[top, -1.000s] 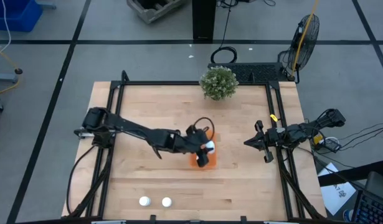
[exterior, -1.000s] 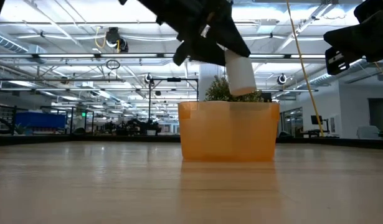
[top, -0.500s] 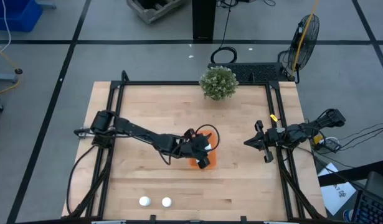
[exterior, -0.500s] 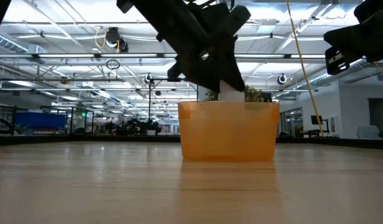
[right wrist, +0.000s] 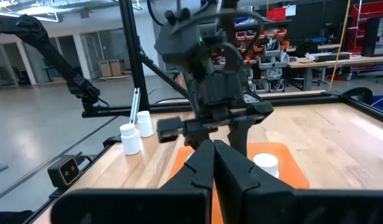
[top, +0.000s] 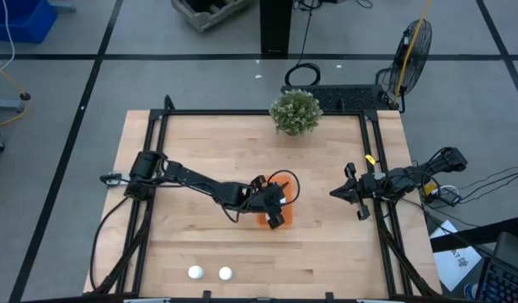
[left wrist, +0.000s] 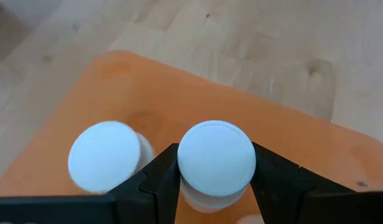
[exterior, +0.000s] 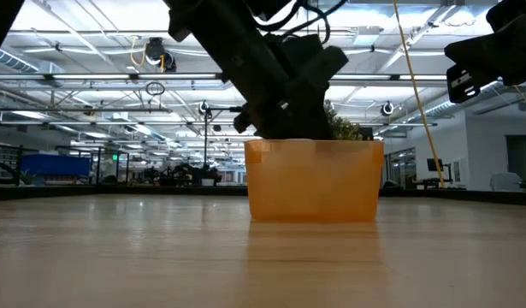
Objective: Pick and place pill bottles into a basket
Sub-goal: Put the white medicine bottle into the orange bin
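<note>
My left gripper (top: 275, 207) reaches down into the orange tray (top: 263, 220) at the table's middle and is shut on a white pill bottle (left wrist: 216, 155). A second bottle (left wrist: 104, 155) stands in the tray beside it. In the low view the gripper (exterior: 288, 111) dips behind the tray's wall (exterior: 314, 180), which hides the bottles. Two more bottles (top: 195, 272) (top: 225, 273) stand by the table's near edge. My right gripper (top: 334, 193) waits shut and empty at the table's right. My left gripper pinches the bottle between its two fingers (left wrist: 160, 180), at opposite sides of its cap end (left wrist: 186, 168). The fingers come from above, pointing down. The bottle is upright, cap up, inside the tray; whether its bottom rests on the tray floor cannot be told.
A green potted plant (top: 296, 111) stands at the table's far edge. A black frame rail (top: 376, 168) runs along the table's sides. Bare wood lies between the tray and the two near bottles.
My left gripper has gone straight down with the bottle, from above the tray's rim into the tray. The bottle, seen above the wall in the low view a second ago, now sits below the rim and out of that view.
</note>
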